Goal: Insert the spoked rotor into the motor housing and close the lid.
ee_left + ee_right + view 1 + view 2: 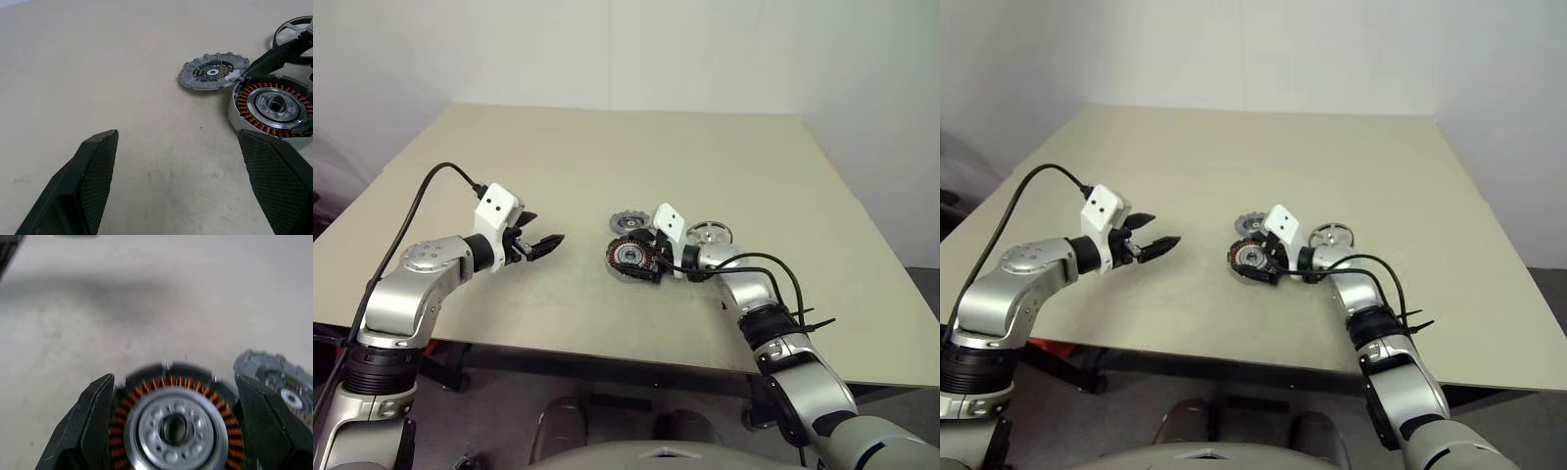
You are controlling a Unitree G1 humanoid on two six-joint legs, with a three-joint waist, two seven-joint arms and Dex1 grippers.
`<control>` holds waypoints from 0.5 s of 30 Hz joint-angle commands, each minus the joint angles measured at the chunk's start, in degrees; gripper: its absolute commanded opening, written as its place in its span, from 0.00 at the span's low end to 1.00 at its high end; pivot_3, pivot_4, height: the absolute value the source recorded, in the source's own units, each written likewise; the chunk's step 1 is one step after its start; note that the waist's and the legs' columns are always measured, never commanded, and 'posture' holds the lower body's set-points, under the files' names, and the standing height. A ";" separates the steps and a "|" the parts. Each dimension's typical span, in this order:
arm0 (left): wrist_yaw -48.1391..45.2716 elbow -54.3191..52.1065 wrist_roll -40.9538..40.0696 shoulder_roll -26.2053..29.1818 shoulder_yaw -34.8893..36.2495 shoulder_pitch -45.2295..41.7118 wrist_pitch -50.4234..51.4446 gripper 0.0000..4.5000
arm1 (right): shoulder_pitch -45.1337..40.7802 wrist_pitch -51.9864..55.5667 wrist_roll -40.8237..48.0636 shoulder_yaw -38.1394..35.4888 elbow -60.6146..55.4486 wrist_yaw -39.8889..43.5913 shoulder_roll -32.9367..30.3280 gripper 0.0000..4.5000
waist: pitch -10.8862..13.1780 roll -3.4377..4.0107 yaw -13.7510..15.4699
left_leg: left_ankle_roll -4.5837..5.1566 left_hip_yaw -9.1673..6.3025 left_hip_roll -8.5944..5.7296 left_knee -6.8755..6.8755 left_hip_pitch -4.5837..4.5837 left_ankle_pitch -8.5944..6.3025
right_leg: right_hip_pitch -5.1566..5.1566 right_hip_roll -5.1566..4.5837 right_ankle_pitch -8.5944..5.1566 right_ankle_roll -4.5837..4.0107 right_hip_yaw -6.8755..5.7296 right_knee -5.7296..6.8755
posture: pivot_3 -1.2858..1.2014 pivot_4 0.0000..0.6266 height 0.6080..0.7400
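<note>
Right pincer (641,257) straddles the motor housing (630,258), fingers wide; left pincer (545,242) gapes.

lid (628,223) behind motor housing (630,257), spoked rotor (709,233) right

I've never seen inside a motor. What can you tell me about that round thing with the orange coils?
That is the motor housing: a round, shallow silver metal cup on the table, open side up. A ring of copper-coloured windings circles a shiny central bearing with a dark hole. The right gripper has its black fingers on either side of it. The lid lies close beside it.
</note>
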 commanded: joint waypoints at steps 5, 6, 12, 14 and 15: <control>0.18 -1.71 -0.43 0.59 1.38 -0.01 -0.89 0.91 | -1.44 -0.35 3.27 -2.76 -3.28 0.12 0.92 1.00 | 0.00 0.00 0.02 | 0.00 0.00 0.00 0.00 0.01 0.00 | 0.01 0.00 0.00 0.00 0.00 0.00 | 0.52 0.00 1.00; 0.19 -1.70 -0.41 0.58 1.35 0.01 -0.90 0.91 | -1.41 -0.36 3.26 -2.71 -3.17 0.17 0.86 1.00 | 0.00 0.00 0.02 | 0.00 0.00 0.00 0.00 0.01 0.00 | 0.01 0.00 0.00 0.00 0.00 0.00 | 0.52 0.00 1.00; 0.28 -1.61 -0.35 0.58 1.28 -0.24 -0.79 0.91 | -1.57 -0.72 2.12 -2.16 -1.51 -0.33 0.58 1.00 | 0.00 0.00 0.02 | 0.00 0.00 0.00 0.00 0.01 0.00 | 0.00 0.00 0.00 0.00 0.00 0.00 | 0.52 0.00 1.00; 0.29 -1.56 -0.31 0.62 1.30 -0.22 -0.84 0.91 | -1.50 -1.29 1.43 -1.76 -0.92 -0.60 0.50 1.00 | 0.00 0.00 0.02 | 0.00 0.00 0.00 0.00 0.00 0.00 | 0.00 0.00 0.00 0.00 0.00 0.00 | 0.52 0.00 1.00; 0.30 -1.56 -0.30 0.63 1.33 -0.19 -0.86 0.91 | -1.50 -1.53 1.22 -1.69 -0.71 -0.74 0.51 1.00 | 0.00 0.00 0.02 | 0.00 0.00 0.00 0.00 0.00 0.00 | 0.00 0.00 0.00 0.00 0.00 0.00 | 0.52 0.00 1.00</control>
